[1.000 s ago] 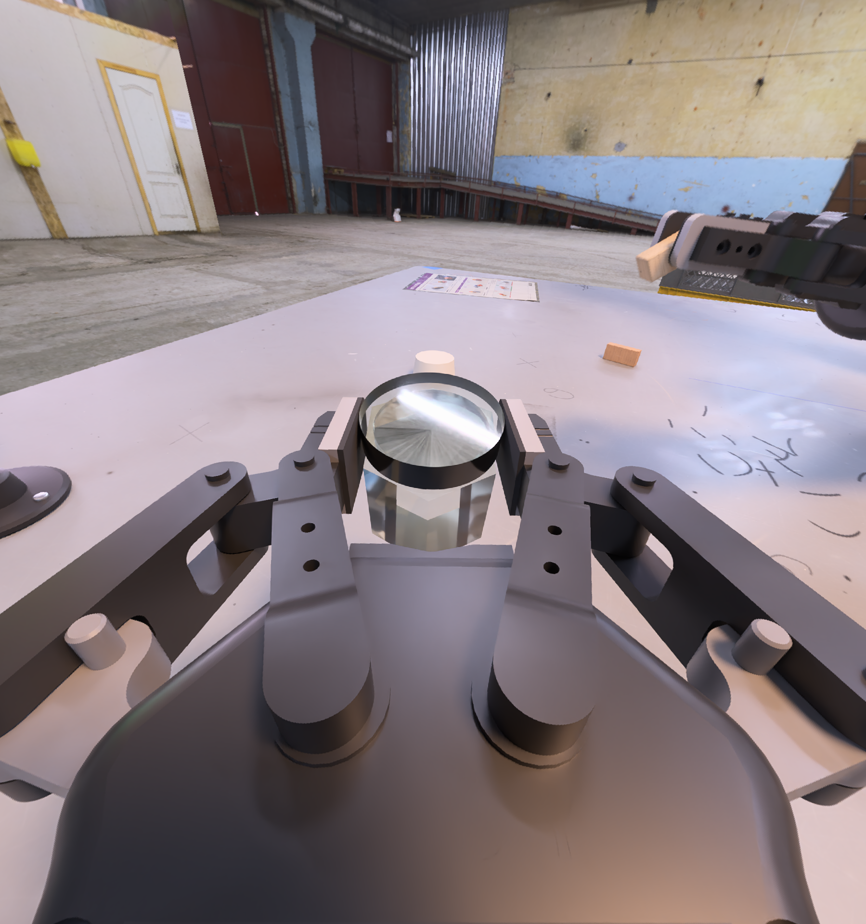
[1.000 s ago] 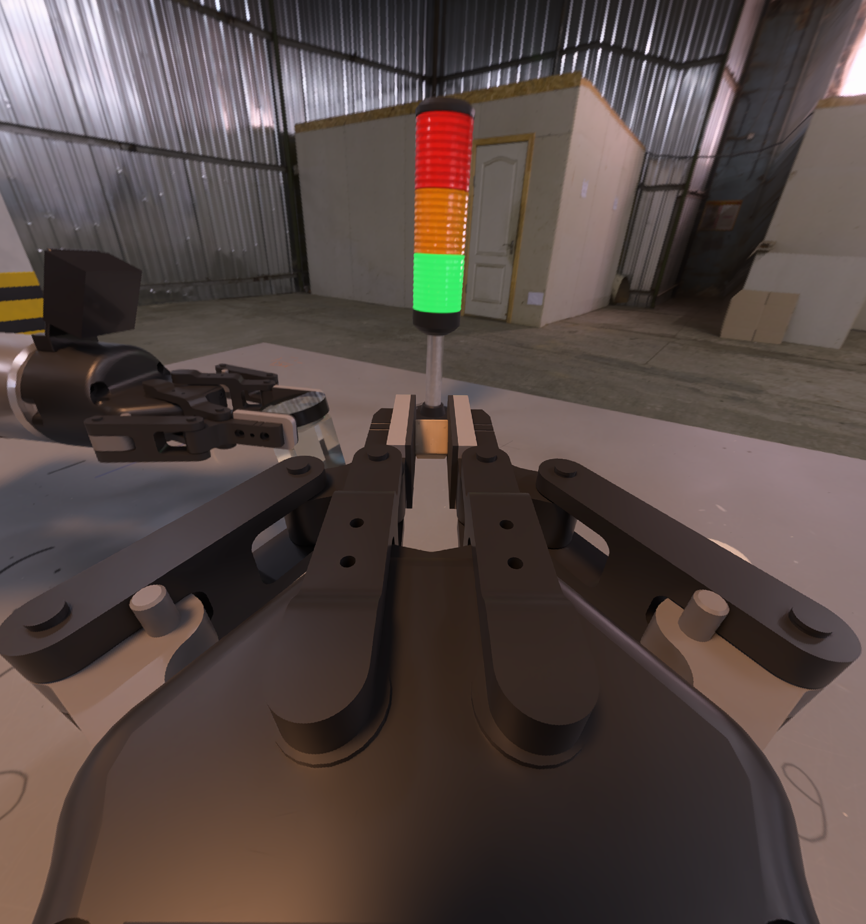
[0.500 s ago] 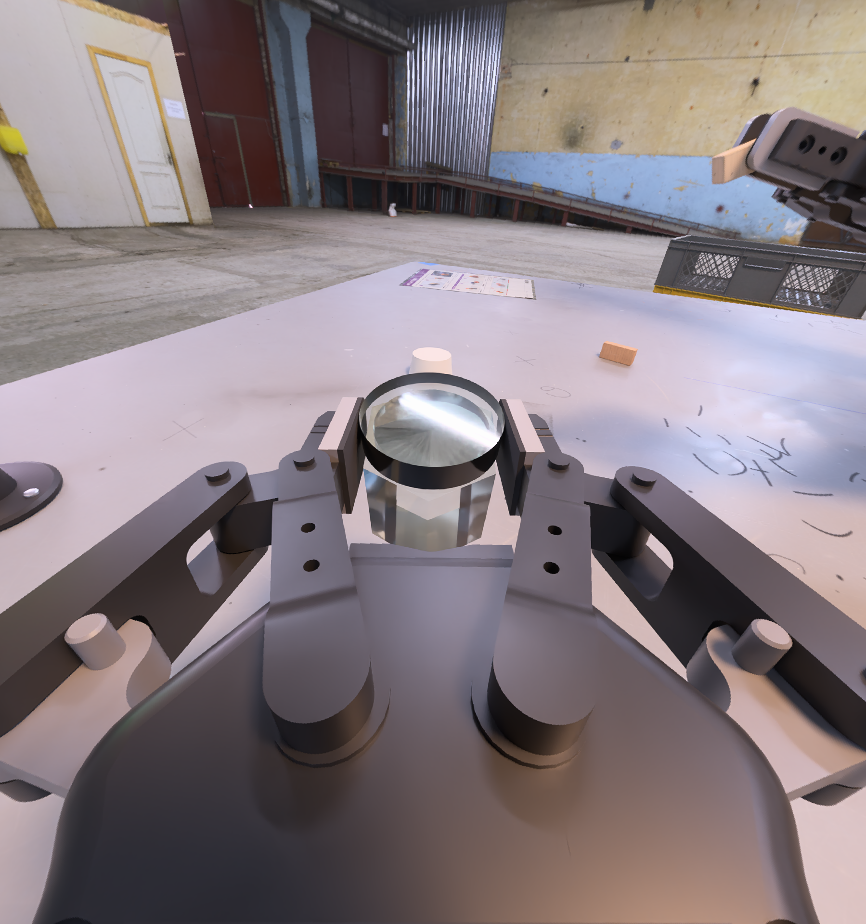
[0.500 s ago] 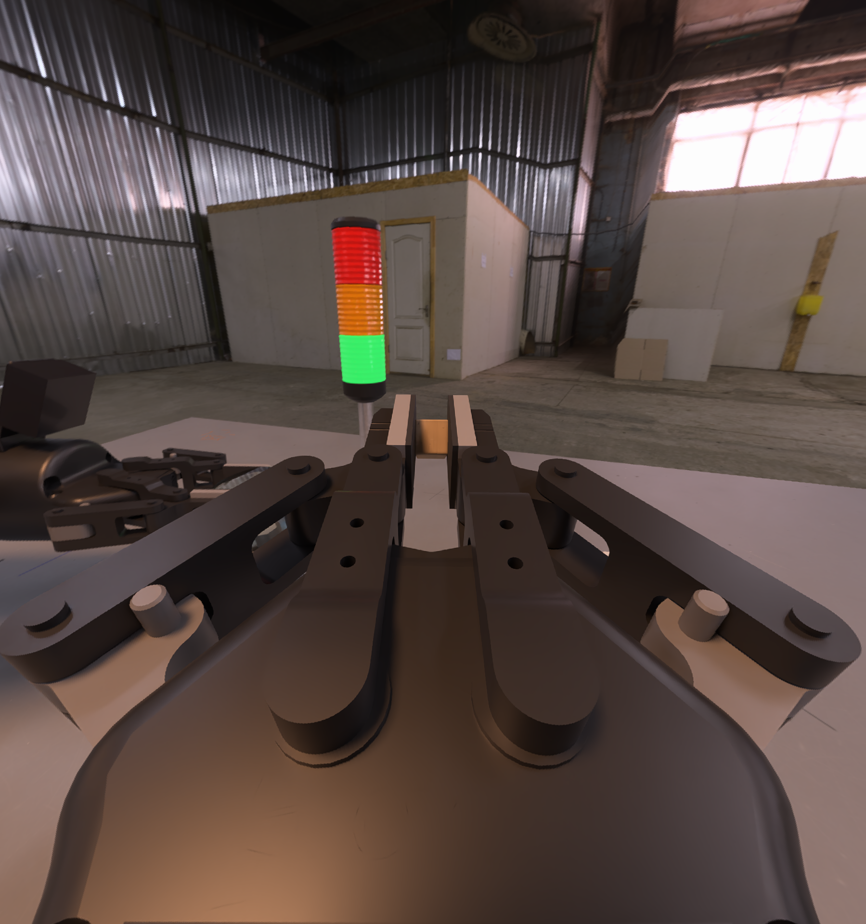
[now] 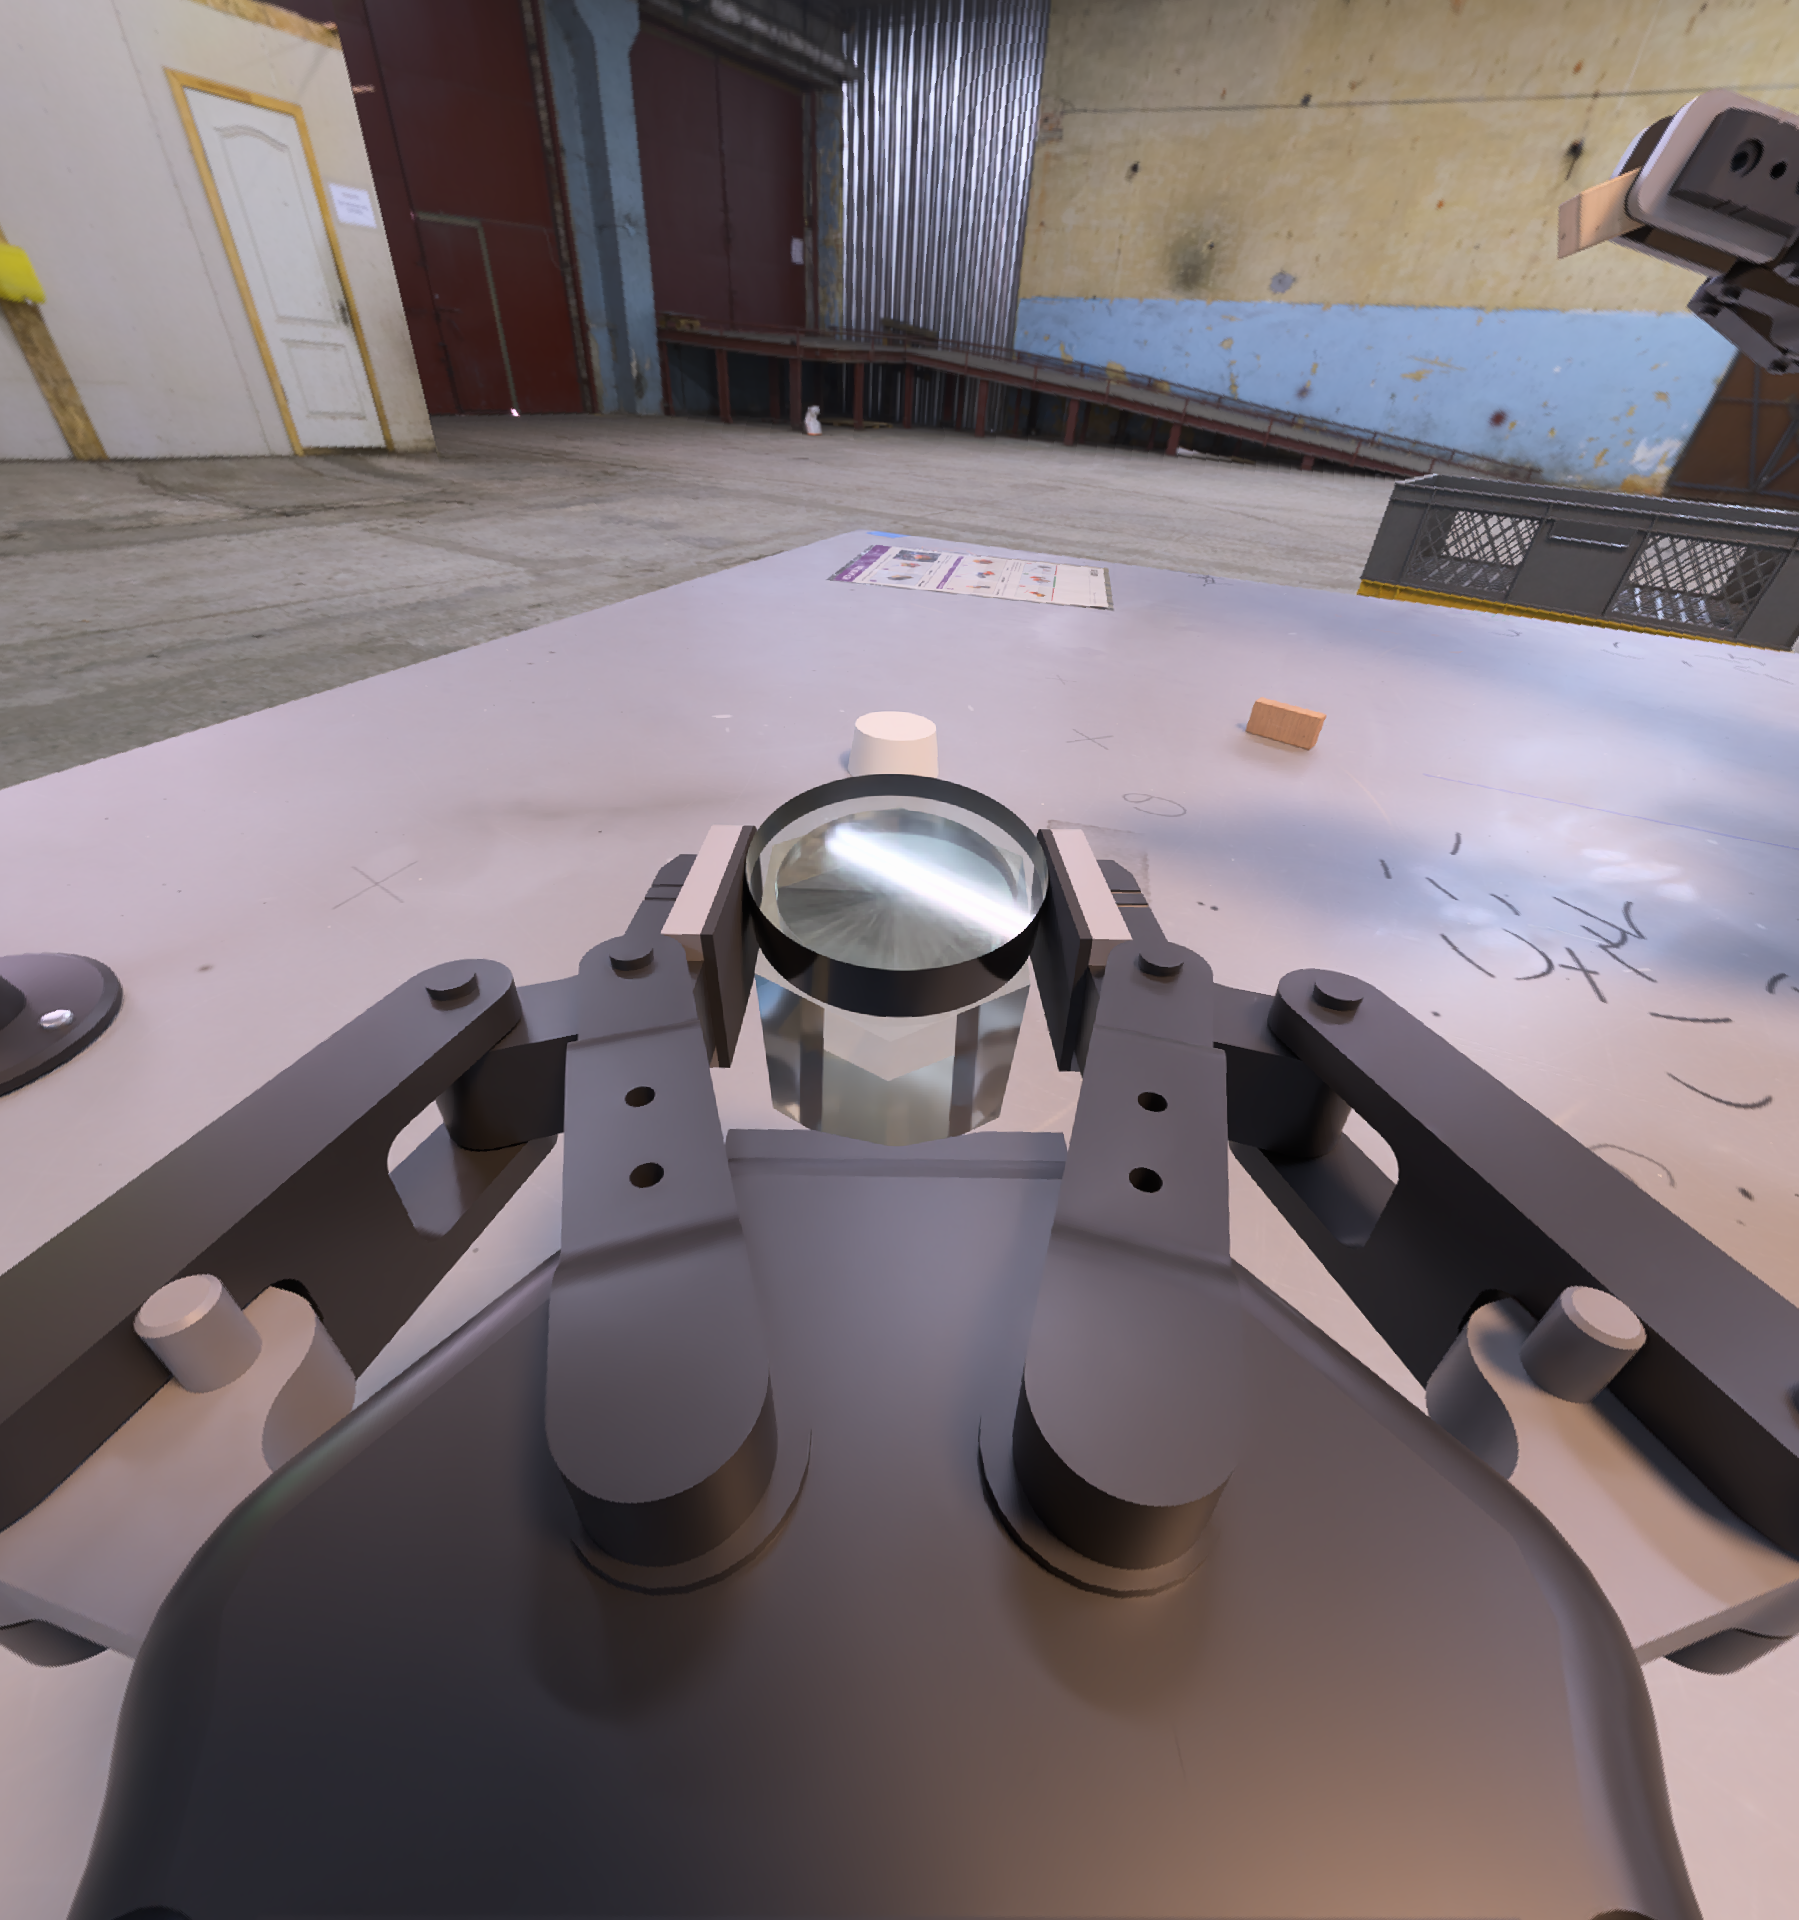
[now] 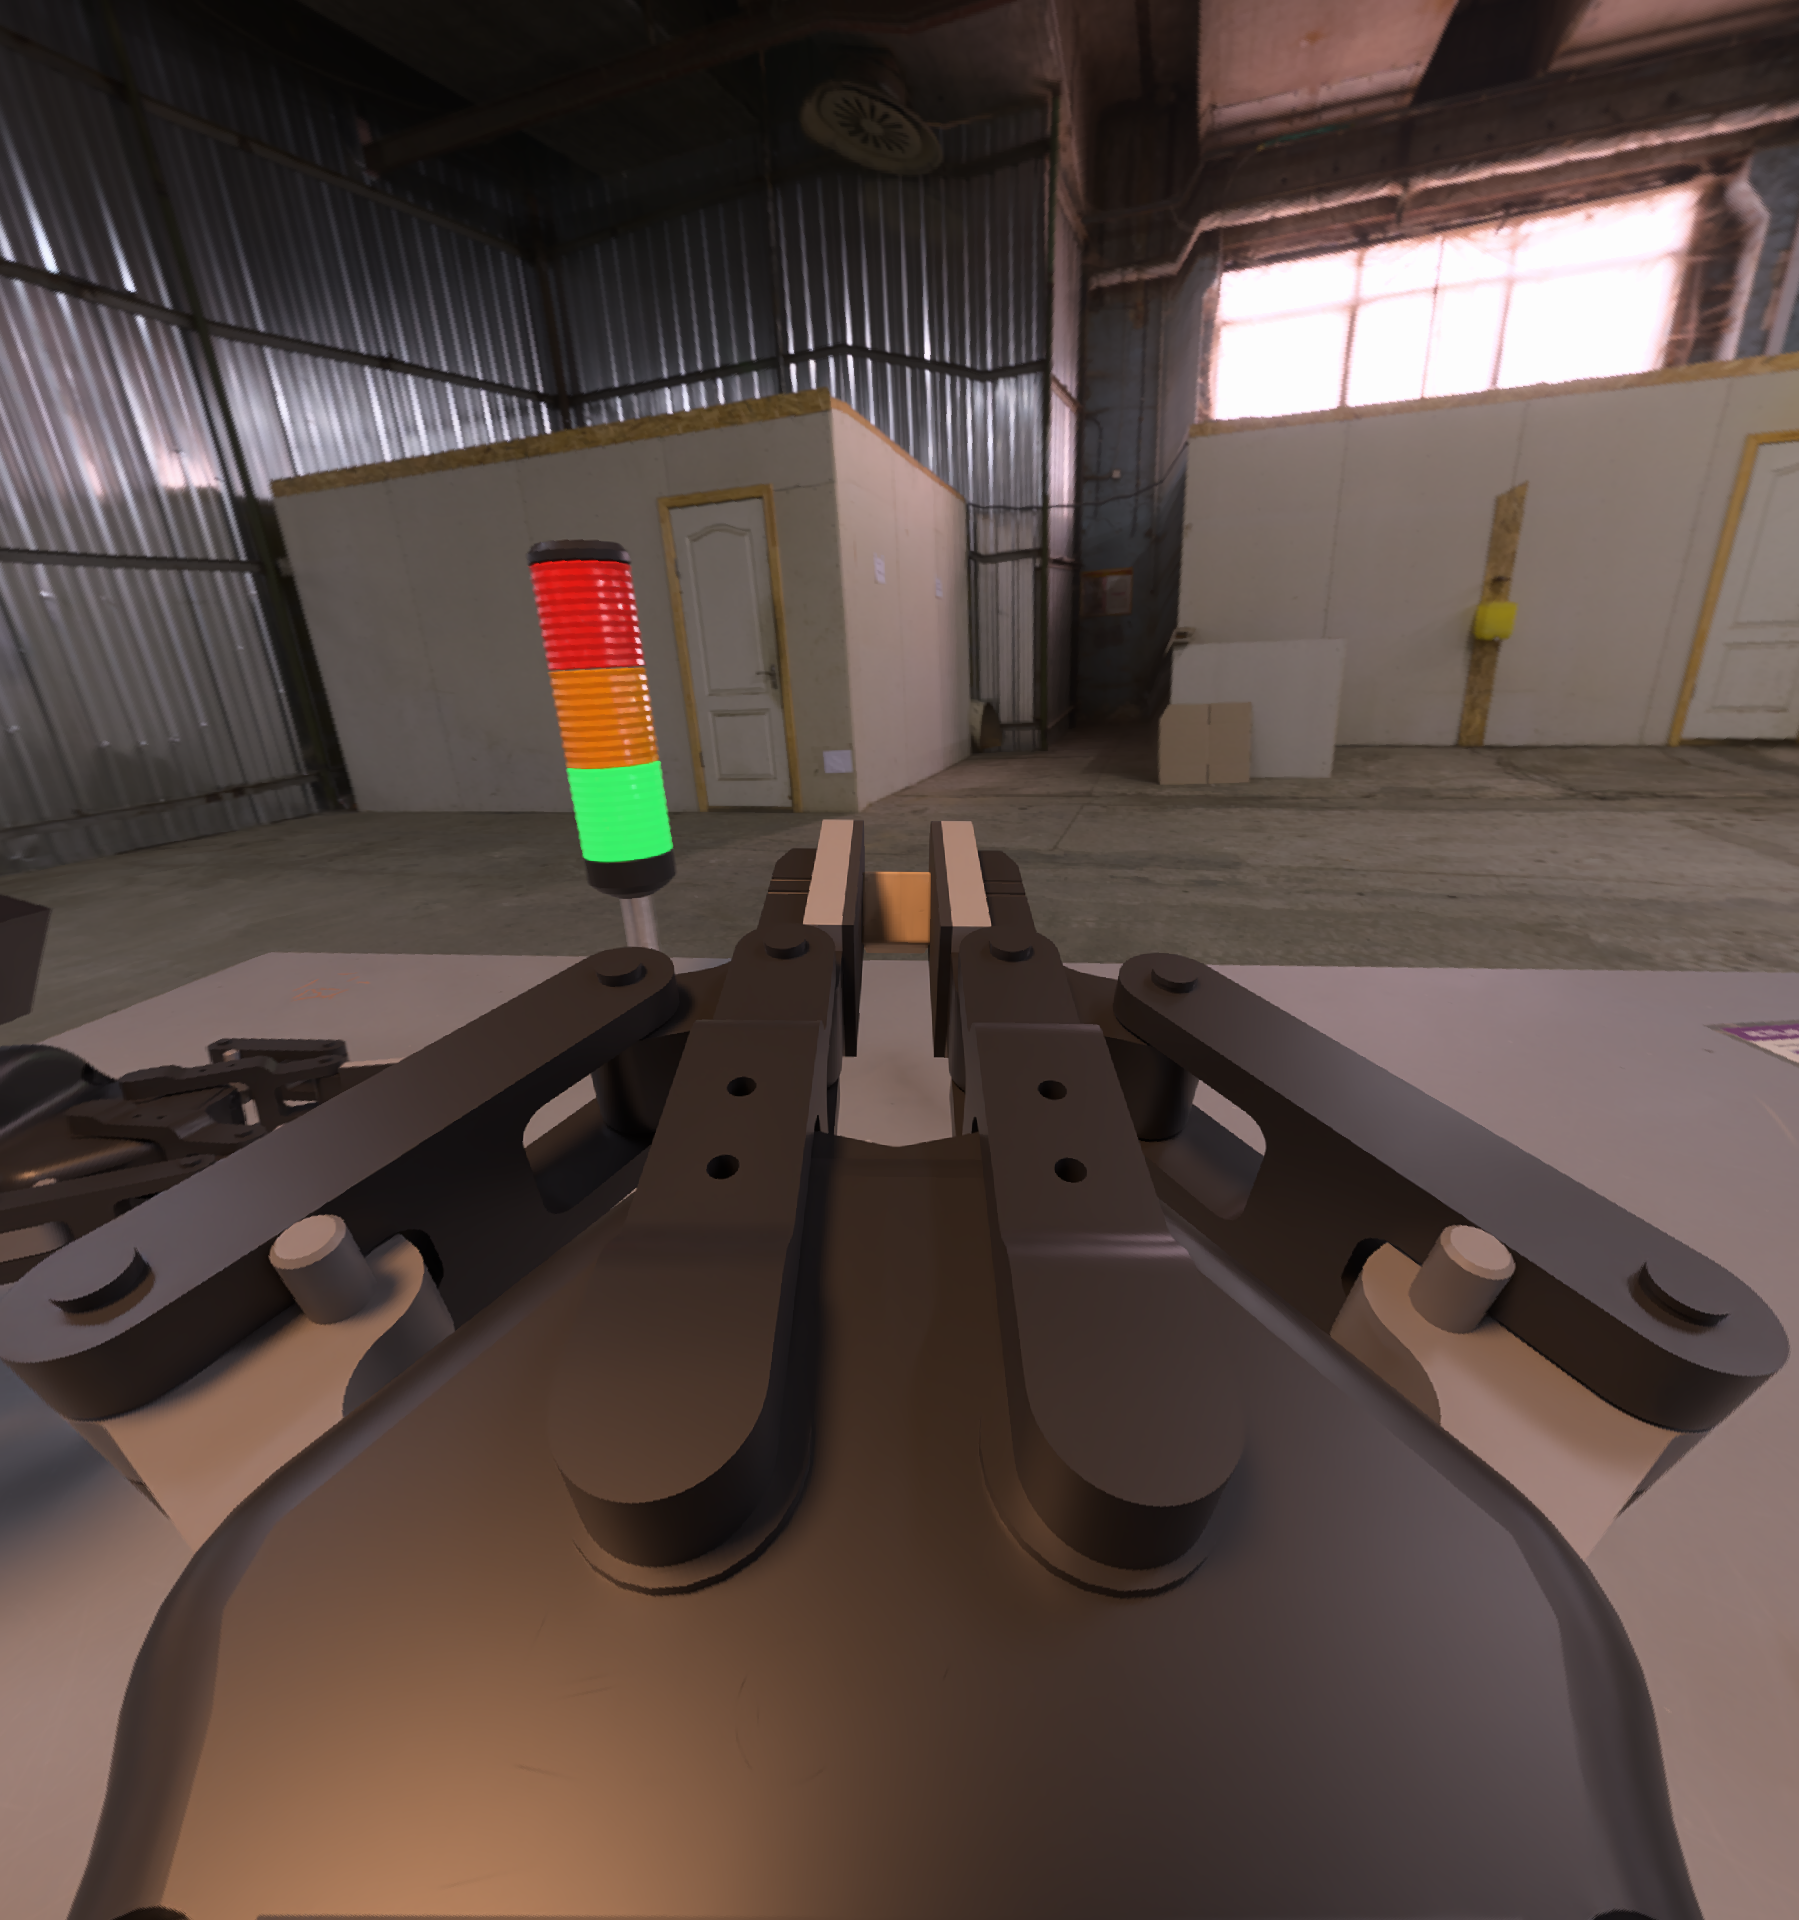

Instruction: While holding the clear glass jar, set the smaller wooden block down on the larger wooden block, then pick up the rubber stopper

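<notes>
My left gripper [image 5: 895, 883] is shut on the clear glass jar [image 5: 895, 1029] just under its dark rim and holds it upright above the table [image 5: 562, 790]. The white rubber stopper [image 5: 895, 743] stands on the table just beyond the jar. A wooden block [image 5: 1286, 721] lies on the table farther off to the right. My right gripper [image 6: 897, 873] is shut on another wooden block [image 6: 897, 906] and holds it high above the table. In the left wrist view, it [image 5: 1643, 208] is at the upper right, with its block [image 5: 1593, 223] sticking out to the left.
A signal tower [image 6: 604, 717] stands at the table's edge, and its base [image 5: 1, 1023] is to the left of my left gripper. A grey crate [image 5: 1601, 566] and a printed sheet [image 5: 973, 577] lie at the far side. Pen marks [image 5: 1560, 935] cover the table on the right.
My right gripper has risen and swung to the right with its block. In the left wrist view it has climbed to the upper right corner. My left gripper and the jar have stayed still.
</notes>
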`<state>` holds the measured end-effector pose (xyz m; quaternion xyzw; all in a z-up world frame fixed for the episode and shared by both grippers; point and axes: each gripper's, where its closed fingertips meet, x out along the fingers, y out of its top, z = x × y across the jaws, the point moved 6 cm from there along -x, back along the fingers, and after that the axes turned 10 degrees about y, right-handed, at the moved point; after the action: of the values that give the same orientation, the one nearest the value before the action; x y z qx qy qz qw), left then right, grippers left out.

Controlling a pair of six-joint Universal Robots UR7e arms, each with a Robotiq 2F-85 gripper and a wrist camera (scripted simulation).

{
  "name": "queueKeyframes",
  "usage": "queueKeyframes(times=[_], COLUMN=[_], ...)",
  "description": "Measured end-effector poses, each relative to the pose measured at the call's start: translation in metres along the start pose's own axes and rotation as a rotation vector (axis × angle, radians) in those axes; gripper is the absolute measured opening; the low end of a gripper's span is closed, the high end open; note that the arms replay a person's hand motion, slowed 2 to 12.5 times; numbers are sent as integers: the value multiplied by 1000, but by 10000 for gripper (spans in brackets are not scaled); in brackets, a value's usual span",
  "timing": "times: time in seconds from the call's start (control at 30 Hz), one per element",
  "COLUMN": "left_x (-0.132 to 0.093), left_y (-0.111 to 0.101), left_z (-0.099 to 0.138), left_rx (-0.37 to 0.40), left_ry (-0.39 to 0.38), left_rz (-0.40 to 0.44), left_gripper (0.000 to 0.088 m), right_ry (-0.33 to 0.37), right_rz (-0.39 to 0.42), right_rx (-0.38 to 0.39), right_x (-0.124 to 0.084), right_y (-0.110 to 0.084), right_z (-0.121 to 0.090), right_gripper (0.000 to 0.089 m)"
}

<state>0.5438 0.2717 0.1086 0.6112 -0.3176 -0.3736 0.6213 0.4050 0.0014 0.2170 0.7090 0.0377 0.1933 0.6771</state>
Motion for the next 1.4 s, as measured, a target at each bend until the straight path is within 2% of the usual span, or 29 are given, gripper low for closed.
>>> queueKeyframes(times=[0.4,0.8,1.4], left_x=[0,0,1], left_y=[0,0,-1], left_z=[1,2,4], left_rx=[10,25,48], left_ry=[7,11,8], left_rz=[-2,-3,-7], left_gripper=[463,463,463], right_ry=[-129,-223,-289], right_rz=[-75,-185,-427], right_rx=[24,77,199], right_x=[-13,-24,-38], right_y=[10,9,-16], right_z=[43,87,141], right_gripper=[111,111,111])
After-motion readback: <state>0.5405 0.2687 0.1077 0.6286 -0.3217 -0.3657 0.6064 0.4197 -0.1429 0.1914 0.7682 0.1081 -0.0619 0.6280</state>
